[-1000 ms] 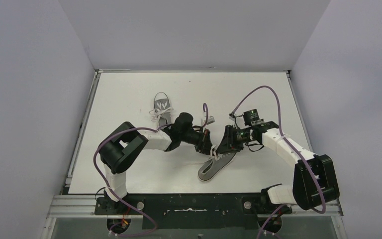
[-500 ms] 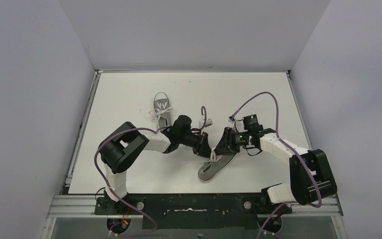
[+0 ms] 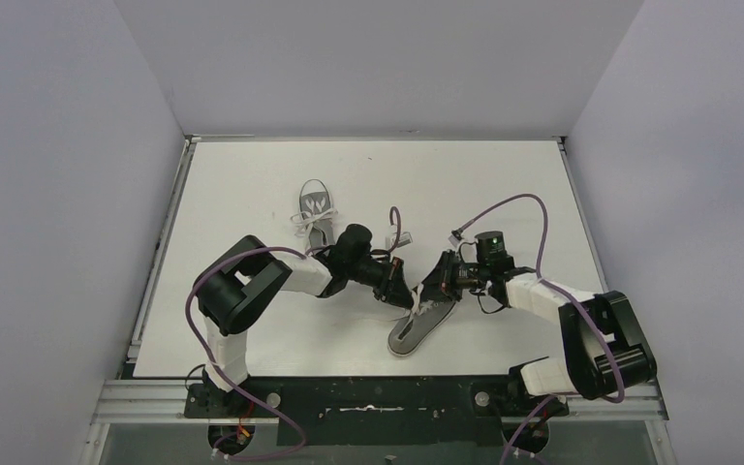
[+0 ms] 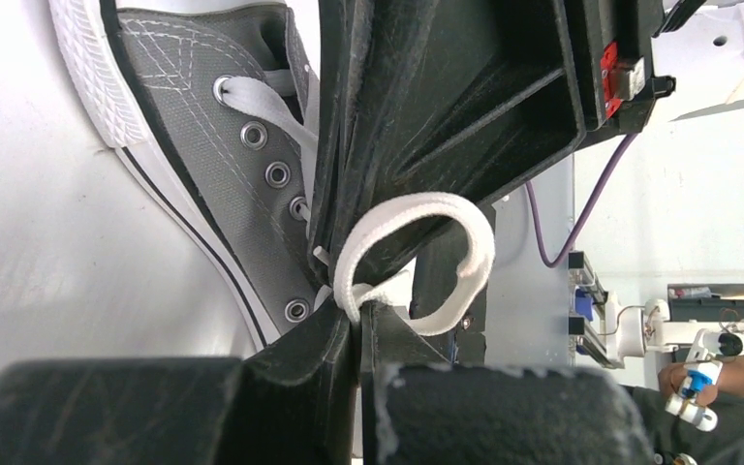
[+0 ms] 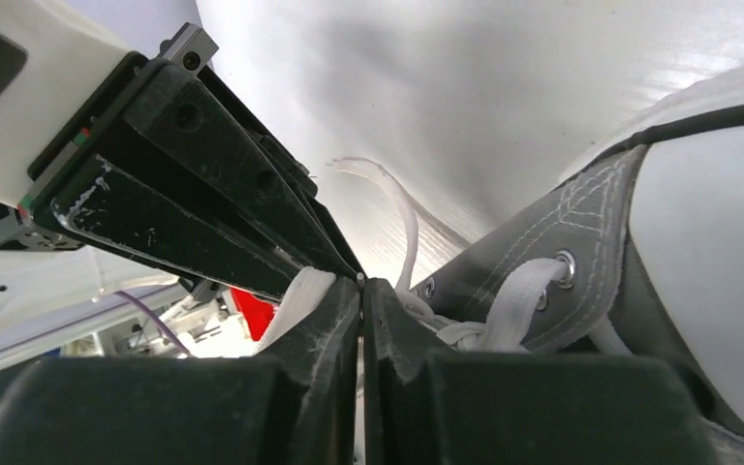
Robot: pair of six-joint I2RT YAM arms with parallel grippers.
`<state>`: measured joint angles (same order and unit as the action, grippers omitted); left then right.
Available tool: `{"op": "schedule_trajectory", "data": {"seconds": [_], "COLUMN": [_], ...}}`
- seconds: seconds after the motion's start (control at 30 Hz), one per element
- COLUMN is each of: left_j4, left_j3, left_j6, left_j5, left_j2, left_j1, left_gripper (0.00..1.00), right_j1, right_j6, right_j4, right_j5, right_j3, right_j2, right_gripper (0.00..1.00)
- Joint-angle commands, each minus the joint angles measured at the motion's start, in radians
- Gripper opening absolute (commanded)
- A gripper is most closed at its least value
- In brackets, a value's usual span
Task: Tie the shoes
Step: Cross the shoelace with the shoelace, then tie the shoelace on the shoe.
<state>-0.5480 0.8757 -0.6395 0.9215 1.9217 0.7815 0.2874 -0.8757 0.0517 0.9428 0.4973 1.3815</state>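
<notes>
Grey canvas low-top sneakers with white rubber sole edges, a pair, lay well apart on the white table [image 3: 252,329]. The far sneaker [image 3: 316,207] sat toward the back, left of centre, with its white laces loose over the tongue. The near sneaker [image 3: 424,325] lay at an angle close to the front edge, right of centre, and both arms met just above it.

From the left wrist camera I saw the left gripper [image 4: 357,312] closed tight, pinching a flat white lace [image 4: 469,254] right beside the sneaker's lowest metal eyelet [image 4: 296,310]. From that pinch the lace curled up into a loop against the black fingers of the other arm.

From the right wrist camera I saw the right gripper [image 5: 360,287] with its fingers pressed together, tip to tip with the left arm's black fingers [image 5: 215,199]. A bit of white lace showed just beside its tips, but I could not tell whether any lay between them. In the same view, a loose end of lace [image 3: 394,225] arched up behind the two grippers.
</notes>
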Motion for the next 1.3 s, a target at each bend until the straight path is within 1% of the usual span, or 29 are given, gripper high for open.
{"op": "schedule_trajectory", "data": {"seconds": [0.0, 0.07, 0.1, 0.13, 0.2, 0.27, 0.3, 0.37, 0.57, 0.6, 0.7, 0.77, 0.8, 0.9, 1.0, 1.07, 1.17, 1.27], "left_j4": [-0.1, -0.07, -0.055, -0.048, -0.046, -0.037, -0.032, -0.019, 0.009, 0.009, 0.02, 0.073, 0.117, 0.256, 0.304, 0.317, 0.281, 0.315], "left_j3": [0.07, 0.065, 0.063, 0.06, 0.057, 0.057, 0.057, 0.056, 0.048, 0.042, 0.008, -0.016, -0.027, -0.039, -0.054, -0.056, -0.065, -0.03], "left_j6": [0.004, 0.022, 0.033, 0.037, 0.037, 0.038, 0.04, 0.049, 0.061, 0.061, 0.07, 0.112, 0.148, 0.258, 0.311, 0.333, 0.351, 0.384], "left_j5": [0.021, 0.007, -0.001, -0.004, -0.007, -0.01, -0.012, -0.013, -0.017, -0.019, -0.029, -0.038, -0.046, -0.058, -0.072, -0.095, -0.14, -0.179], "left_j2": [-0.014, -0.023, -0.028, -0.029, -0.03, -0.032, -0.033, -0.037, -0.035, -0.04, -0.074, -0.119, -0.145, -0.195, -0.209, -0.198, -0.164, -0.123], "left_j1": [0.036, 0.035, 0.035, 0.033, 0.033, 0.033, 0.033, 0.033, 0.028, 0.024, 0.01, 0.005, 0.005, 0.004, 0.001, 0.006, 0.028, 0.049], "left_gripper": [0.0, 0.0, 0.01, 0.03, 0.06, 0.13, 0.15, 0.16, 0.19, 0.21, 0.32, 0.4, 0.46, 0.53, 0.59, 0.61, 0.62, 0.62], "right_j1": [0.032, 0.032, 0.033, 0.032, 0.03, 0.033, 0.032, 0.032, 0.03, 0.029, 0.03, 0.029, 0.029, 0.029, 0.03, 0.031, 0.029, 0.029], "right_j6": [0.058, 0.192, 0.239, 0.271, 0.292, 0.29, 0.292, 0.301, 0.304, 0.306, 0.316, 0.317, 0.319, 0.321, 0.326, 0.327, 0.323, 0.32], "right_j4": [-0.119, -0.364, -0.455, -0.525, -0.608, -0.646, -0.666, -0.702, -0.74, -0.746, -0.771, -0.796, -0.813, -0.856, -0.909, -0.947, -0.99, -1.054], "right_j5": [-0.073, -0.213, -0.276, -0.325, -0.374, -0.412, -0.428, -0.463, -0.505, -0.509, -0.519, -0.533, -0.54, -0.548, -0.562, -0.575, -0.579, -0.593], "right_j3": [0.058, 0.132, 0.155, 0.172, 0.184, 0.188, 0.191, 0.201, 0.225, 0.232, 0.256, 0.276, 0.288, 0.32, 0.352, 0.374, 0.396, 0.431], "right_j2": [-0.073, -0.123, -0.146, -0.166, -0.186, -0.218, -0.233, -0.258, -0.295, -0.299, -0.3, -0.3, -0.3, -0.312, -0.317, -0.319, -0.328, -0.332], "right_gripper": [0.0, 0.0, 0.0, 0.0, 0.0, 0.0, 0.0, 0.0, 0.0, 0.0, 0.0, 0.0, 0.0, 0.0, 0.0, 0.0, 0.0, 0.0]}}
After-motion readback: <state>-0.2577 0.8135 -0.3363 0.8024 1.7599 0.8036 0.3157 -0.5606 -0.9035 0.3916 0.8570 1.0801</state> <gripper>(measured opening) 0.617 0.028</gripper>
